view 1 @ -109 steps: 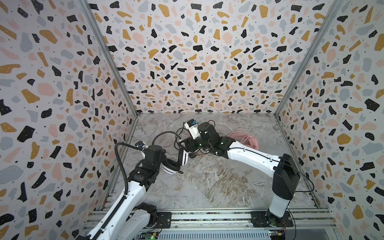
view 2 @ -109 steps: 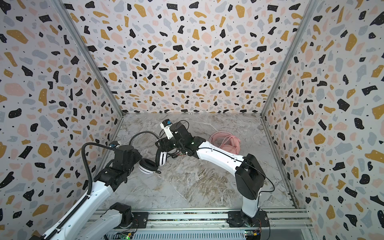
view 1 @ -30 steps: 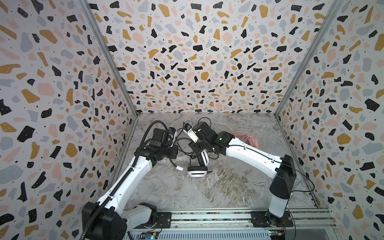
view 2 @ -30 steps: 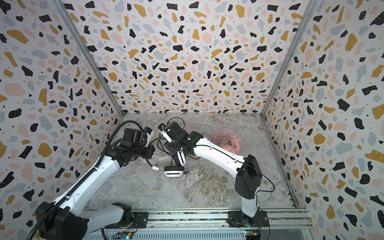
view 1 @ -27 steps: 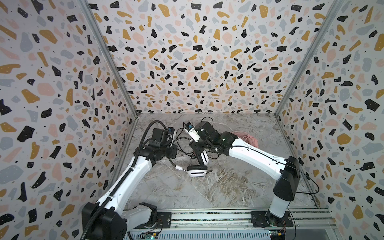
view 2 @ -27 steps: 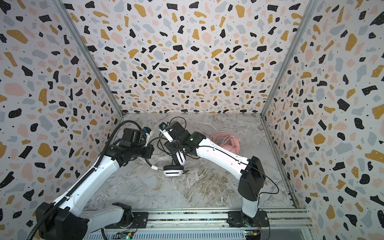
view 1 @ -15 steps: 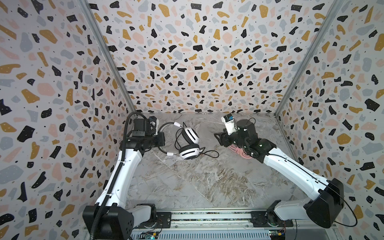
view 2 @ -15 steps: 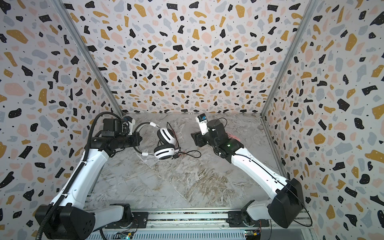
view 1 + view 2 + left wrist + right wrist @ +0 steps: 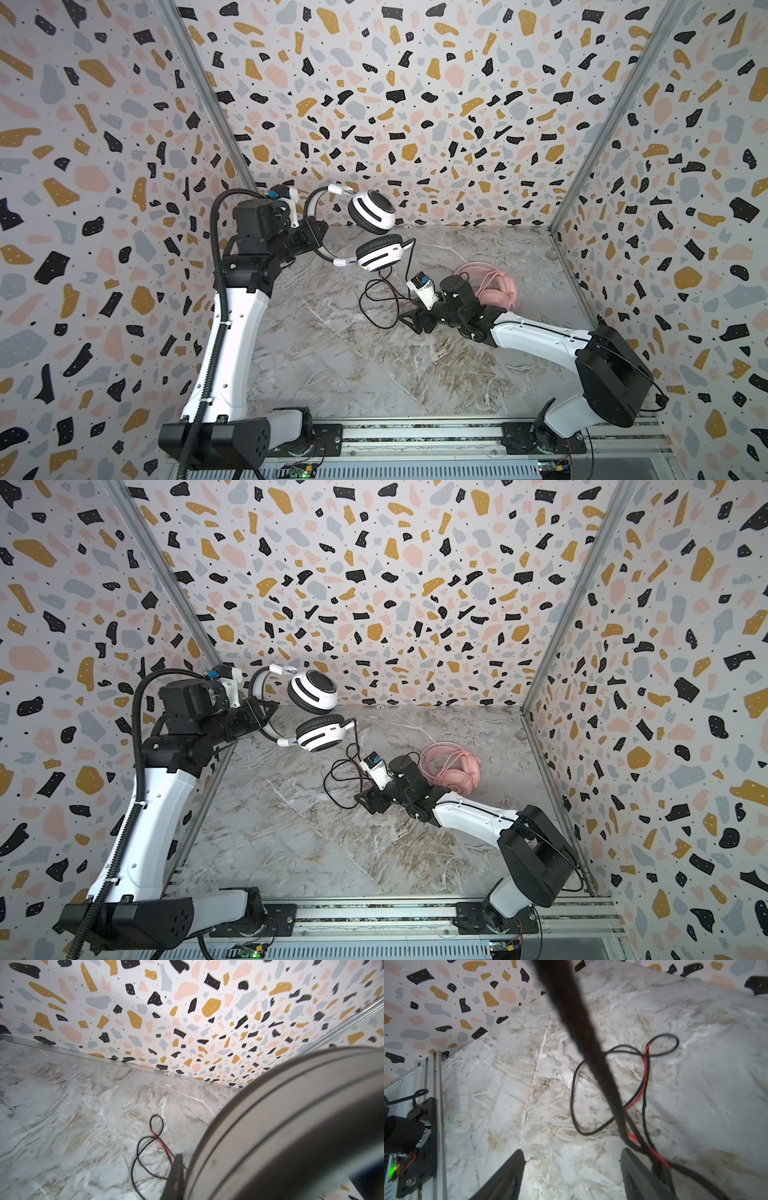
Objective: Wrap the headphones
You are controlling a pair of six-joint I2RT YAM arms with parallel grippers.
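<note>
The left tool point(image 9: 311, 236) is clamped shut on the headband of the white headphones point(image 9: 372, 212). It holds them raised above the far left of the counter point(image 9: 332, 365), one ear cup above the other.

From the lower cup the black cable point(image 9: 572, 1101) hangs down and gathers in loose loops on the counter, between the two arms. Its run goes from far and high to near and low.

The right tool point(image 9: 571, 1167) sits low over the counter with its jaws spread wide and nothing between them. It points left at the loops, which lie just to its left and slightly farther away. One strand passes close by a finger, and I cannot tell whether it touches.

The right tool is much the nearer to the slack cable, so taking it up likely falls to that arm.

The pink headphones point(image 9: 455, 771) lie on the counter at the far right, just behind the right arm's wrist.
</note>
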